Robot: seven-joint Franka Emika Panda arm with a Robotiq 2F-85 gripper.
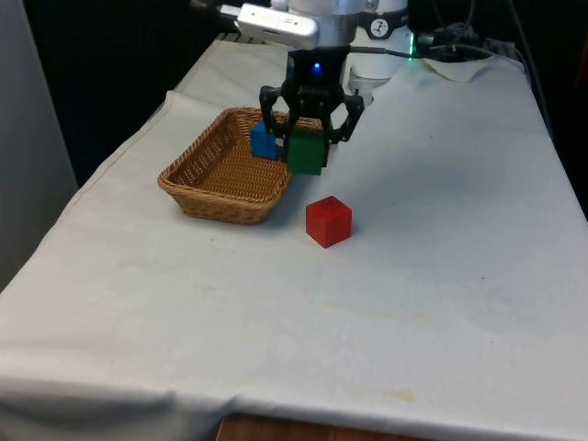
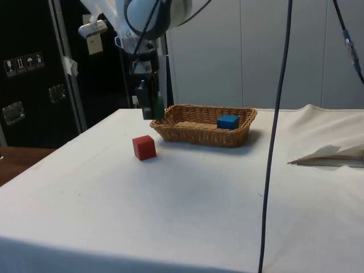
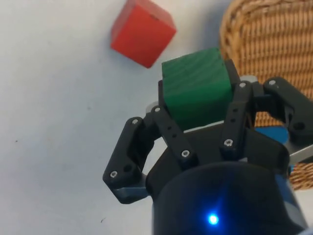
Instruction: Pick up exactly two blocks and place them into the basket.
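A white cloth (image 1: 386,303) covers the desk (image 1: 276,430), and a loose fold of it lies crumpled at the far corner near the robot's base (image 1: 464,69). In the side view a thick black cable (image 2: 277,131) hangs straight down in front of the camera, well clear of the work.

On the cloth sits a woven basket (image 1: 216,179), and a blue block (image 1: 264,141) already rests inside it, toward its far end. A red block (image 1: 328,221) lies on the bare cloth just beside the basket; taking the basket as the clock's centre in the front view, it sits at about four o'clock, apart from the wicker.

The tool (image 1: 308,147) hangs above the desk with its two fingers pinching a green block (image 1: 306,152) between them; in the wrist view the block (image 3: 196,88) shows gripped on two opposite faces and poking out beyond the fingertips. The green block is clear of the cloth, held in the air right at the basket's rim on the front view's right, over the edge nearest the red block. From the green block, the red block lies at roughly five o'clock in the front view, near but not touching, and the blue block sits just beyond it at about ten o'clock, inside the basket.
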